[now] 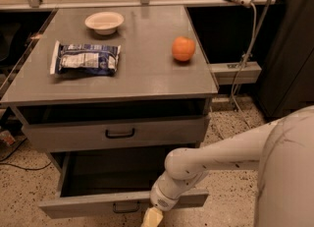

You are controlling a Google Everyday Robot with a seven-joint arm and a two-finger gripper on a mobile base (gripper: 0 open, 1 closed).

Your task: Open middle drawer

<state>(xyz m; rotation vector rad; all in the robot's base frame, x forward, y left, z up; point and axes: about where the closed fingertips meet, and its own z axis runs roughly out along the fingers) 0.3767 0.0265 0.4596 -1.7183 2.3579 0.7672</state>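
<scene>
Middle drawer (83,205) pulled out, pincer (152,217) low at bottom edge, just before its front

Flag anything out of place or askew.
Nothing spilled or damaged. The grey metal middle drawer stands pulled far out, the gripper low at its front; the grey drawer above is shut.
</scene>
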